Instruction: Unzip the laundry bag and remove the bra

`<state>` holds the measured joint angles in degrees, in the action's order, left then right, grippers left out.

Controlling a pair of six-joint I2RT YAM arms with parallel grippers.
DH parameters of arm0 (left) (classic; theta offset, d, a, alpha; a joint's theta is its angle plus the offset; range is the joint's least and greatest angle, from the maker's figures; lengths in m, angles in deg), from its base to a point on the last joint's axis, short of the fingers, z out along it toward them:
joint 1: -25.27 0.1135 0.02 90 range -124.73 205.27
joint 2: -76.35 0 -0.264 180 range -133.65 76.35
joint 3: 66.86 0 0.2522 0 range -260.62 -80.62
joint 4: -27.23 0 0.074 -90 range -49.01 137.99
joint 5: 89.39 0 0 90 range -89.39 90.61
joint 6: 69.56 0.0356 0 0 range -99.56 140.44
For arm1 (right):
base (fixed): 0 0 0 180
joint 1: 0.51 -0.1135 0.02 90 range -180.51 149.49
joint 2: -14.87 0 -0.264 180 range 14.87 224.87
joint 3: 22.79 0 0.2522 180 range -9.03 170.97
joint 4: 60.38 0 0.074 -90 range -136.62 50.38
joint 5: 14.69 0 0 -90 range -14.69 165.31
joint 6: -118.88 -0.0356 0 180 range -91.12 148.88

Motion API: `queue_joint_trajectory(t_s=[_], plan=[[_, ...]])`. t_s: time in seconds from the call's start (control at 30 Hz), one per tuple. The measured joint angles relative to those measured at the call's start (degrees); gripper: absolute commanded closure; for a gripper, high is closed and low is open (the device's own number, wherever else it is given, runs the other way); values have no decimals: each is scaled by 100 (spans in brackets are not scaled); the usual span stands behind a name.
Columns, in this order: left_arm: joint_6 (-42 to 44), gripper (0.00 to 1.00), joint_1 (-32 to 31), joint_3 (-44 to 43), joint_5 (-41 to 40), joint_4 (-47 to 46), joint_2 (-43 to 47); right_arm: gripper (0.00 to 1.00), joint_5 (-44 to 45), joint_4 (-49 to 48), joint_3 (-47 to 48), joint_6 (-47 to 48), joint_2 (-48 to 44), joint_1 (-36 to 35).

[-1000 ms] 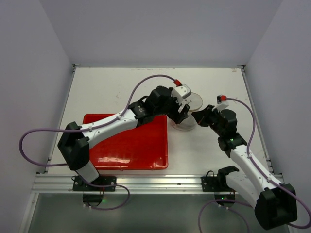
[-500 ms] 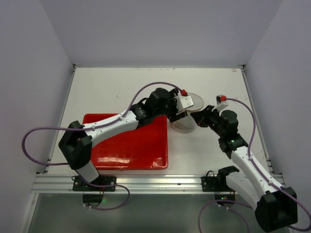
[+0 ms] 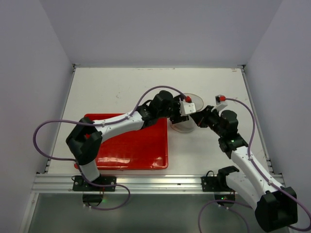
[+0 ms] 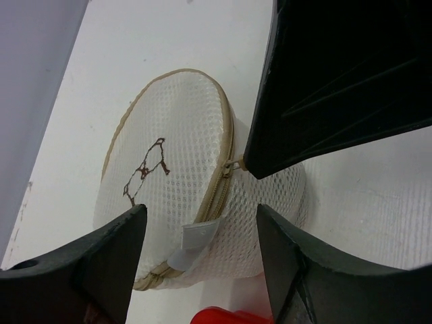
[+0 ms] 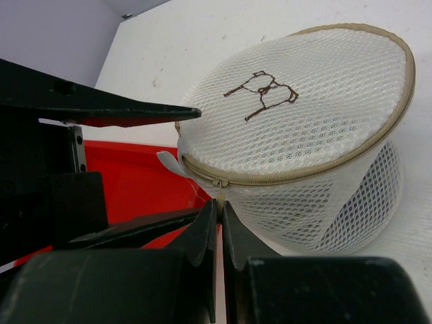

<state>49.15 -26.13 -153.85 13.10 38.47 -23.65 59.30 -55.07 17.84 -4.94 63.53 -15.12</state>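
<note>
Though beside the tray (image 3: 131, 145) edge, laundry bag (image 5: 304, 115), fingers (image 5: 196, 243) at zipper (image 5: 270, 177), table (image 3: 121, 92) beyond.

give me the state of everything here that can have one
laundry bag: zipped shut along the seam in view, tilted
zipper pull: pinched by the right gripper
right gripper: shut on the zipper pull
left gripper: open, a finger each side of the white tab
bra: not visible
</note>
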Motion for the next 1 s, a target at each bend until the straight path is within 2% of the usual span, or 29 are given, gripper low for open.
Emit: queue_joint_trajectory(t_s=[0.13, 0.17, 0.23, 0.27, 0.33, 0.67, 1.0], plan=[[9, 45, 0, 0, 168, -24, -76, 100, 0, -2, -2, 0, 0, 0], [24, 61, 0, 0, 212, -28, -81, 100, 0, -2, -2, -2, 0, 0], [63, 76, 0, 0, 254, -50, -83, 100, 0, -2, -2, -2, 2, 0], [72, 89, 0, 0, 256, -79, -83, 100, 2, 0, -2, -2, 0, 0], [63, 100, 0, 9, 243, -127, -83, 100, 15, 4, -2, 2, -11, 0], [273, 100, 0, 605, 210, -732, -24, 100, 1005, 431, 55, 407, 118, -9], [560, 100, 87, 957, 442, -933, 354, 100, 1646, 629, 232, 844, 310, 90]])
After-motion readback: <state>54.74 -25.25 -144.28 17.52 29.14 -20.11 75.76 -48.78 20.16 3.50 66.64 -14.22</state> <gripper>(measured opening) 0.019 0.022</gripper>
